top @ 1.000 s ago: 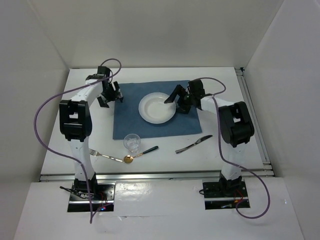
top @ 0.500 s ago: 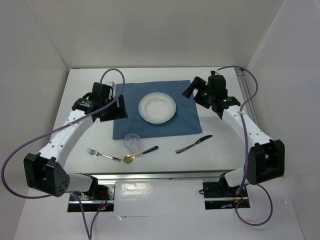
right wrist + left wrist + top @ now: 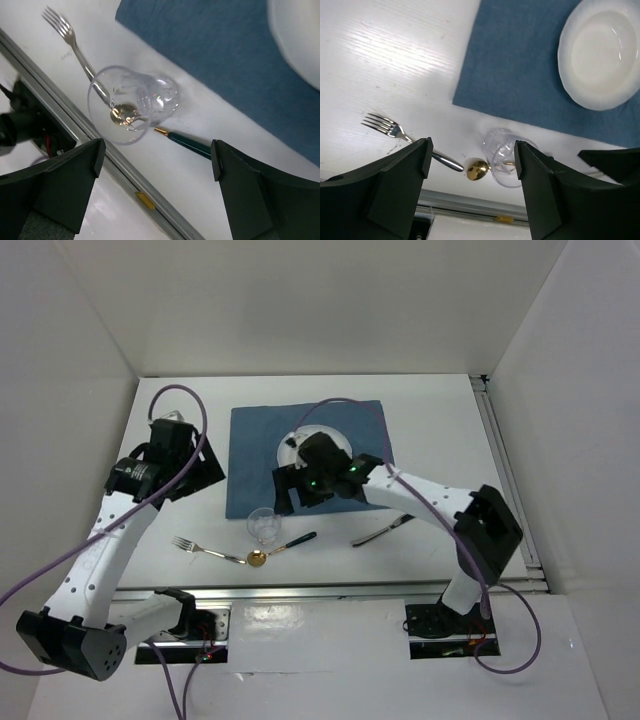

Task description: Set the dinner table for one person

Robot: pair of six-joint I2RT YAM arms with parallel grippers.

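The dinner table [image 3: 440, 430] is a white top with metal rails. On it lies a blue cloth [image 3: 250, 450] with a white plate [image 3: 290, 452], mostly hidden under my right arm. A clear glass [image 3: 264, 525] stands just in front of the cloth. A fork [image 3: 200, 547], a gold-bowled spoon [image 3: 258, 559] and a knife [image 3: 385, 530] lie near the front edge. My left gripper [image 3: 200, 475] is open and empty above the table, left of the cloth. My right gripper [image 3: 285, 495] is open and empty above the cloth's front edge, beside the glass.
In the left wrist view the gripper [image 3: 472, 150] frames the glass [image 3: 505, 157], the spoon bowl [image 3: 477, 170] and the fork [image 3: 395, 132]. In the right wrist view the gripper [image 3: 157, 150] is above the glass [image 3: 132, 105] and the front rail [image 3: 125, 170].
My right arm has swung from the right of the plate across it toward the glass. My left gripper has pulled back left and nearer, off the cloth. The tableware has not moved.
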